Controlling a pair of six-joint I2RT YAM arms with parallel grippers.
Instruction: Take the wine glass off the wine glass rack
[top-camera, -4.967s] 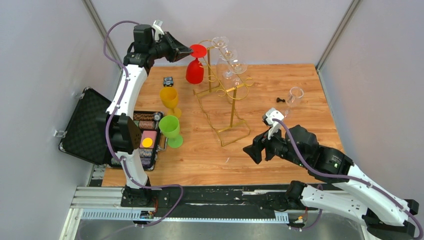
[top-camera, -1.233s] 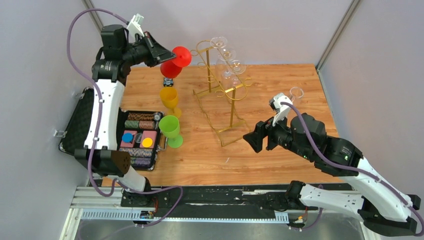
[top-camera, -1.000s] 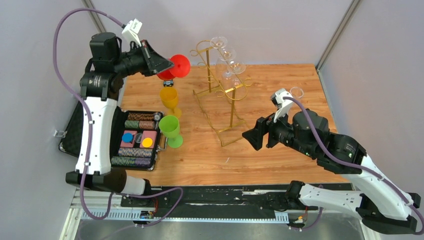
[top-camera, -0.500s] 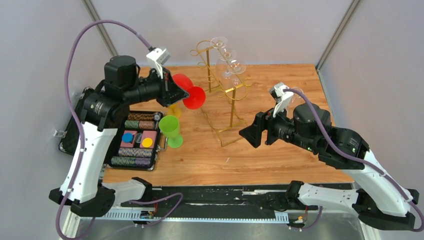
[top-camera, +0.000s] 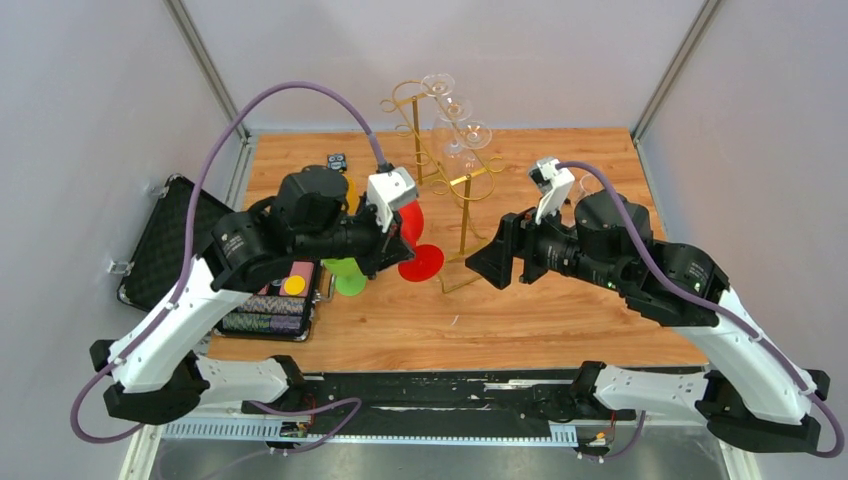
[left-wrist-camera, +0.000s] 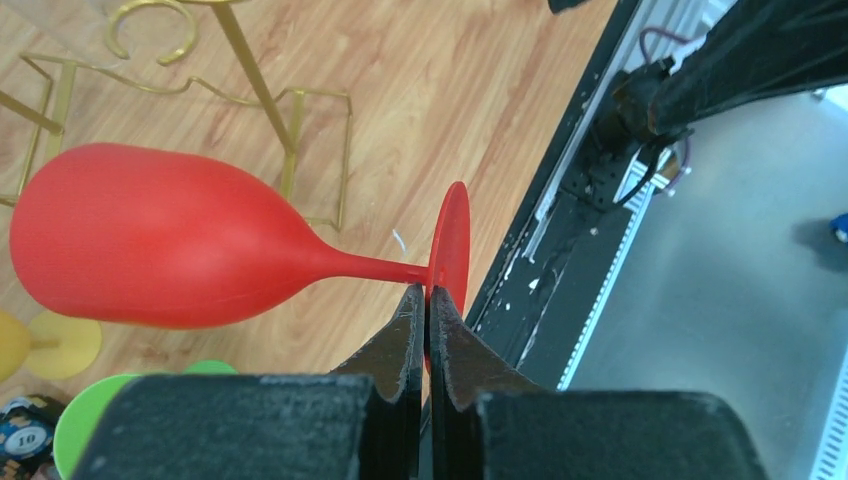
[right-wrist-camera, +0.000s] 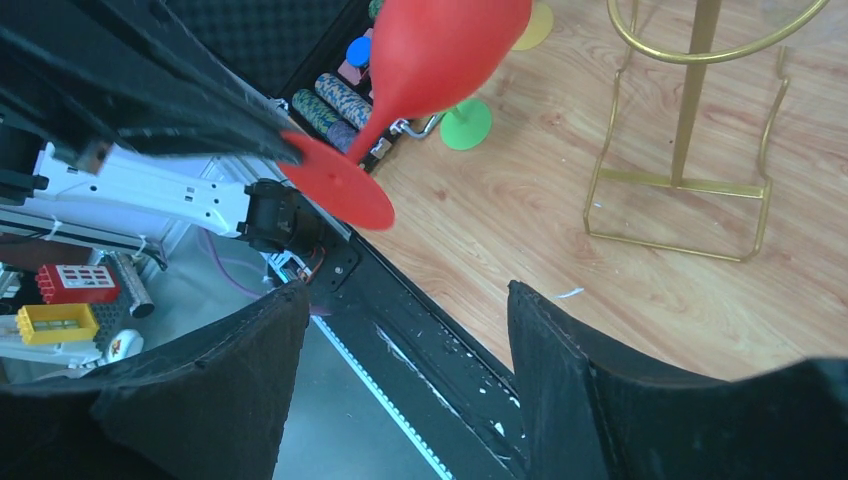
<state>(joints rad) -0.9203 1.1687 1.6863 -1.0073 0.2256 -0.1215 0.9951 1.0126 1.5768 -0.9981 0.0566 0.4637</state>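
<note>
Grip check first: left gripper (left-wrist-camera: 428, 292) has its jaws pressed together on the rim of the round foot of the red wine glass (left-wrist-camera: 170, 250), with the foot's thin edge pinched between the two black fingers. The glass is off the wine glass rack (top-camera: 465, 215) and carried in the air over the wooden table (top-camera: 560, 310). In the top view it sits just left of the rack's rectangular wire base. It is tilted, with the bowl toward the rack and the foot toward the near edge. Right gripper (right-wrist-camera: 403, 300) holds nothing. Its fingers stand well apart and it hangs high near the front of the rack base, facing the red glass across a gap. Clear glasses (top-camera: 455, 120) hang upside down from the loop arms at the far end of the rack. A green glass (top-camera: 345, 272) is partly hidden behind the left arm, beside an open black case (top-camera: 165, 250) of poker chips (top-camera: 265, 300). A yellow glass (left-wrist-camera: 40, 345) shows at the edge of the left wrist view.
</note>
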